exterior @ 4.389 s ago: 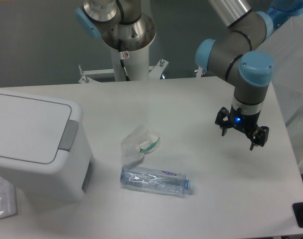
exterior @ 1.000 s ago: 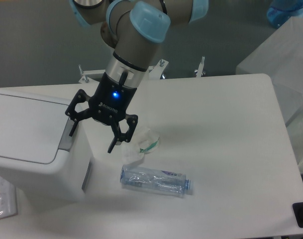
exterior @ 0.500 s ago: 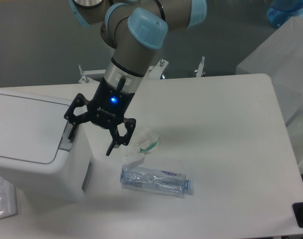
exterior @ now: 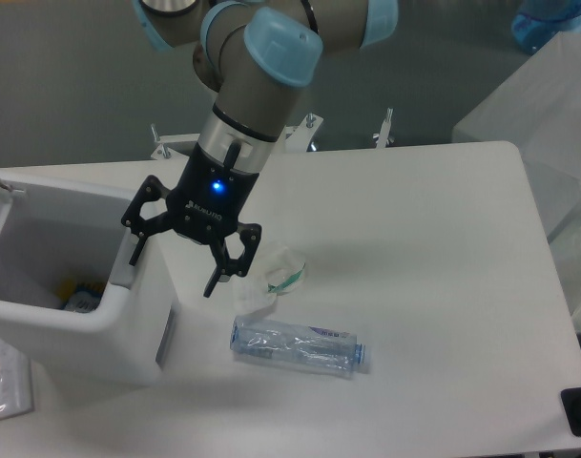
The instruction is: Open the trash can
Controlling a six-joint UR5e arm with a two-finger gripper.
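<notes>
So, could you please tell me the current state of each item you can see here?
Trash can: open, lid swung up at the far left, something lying inside.
Tool: open, one finger at the grey tab.
Bottle: crushed, on its side.
Wrapper: crumpled, beside the bottle.

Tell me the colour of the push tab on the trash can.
Grey, against the white trash can; the tab shows in the only camera view, partly behind the pincer.
</notes>
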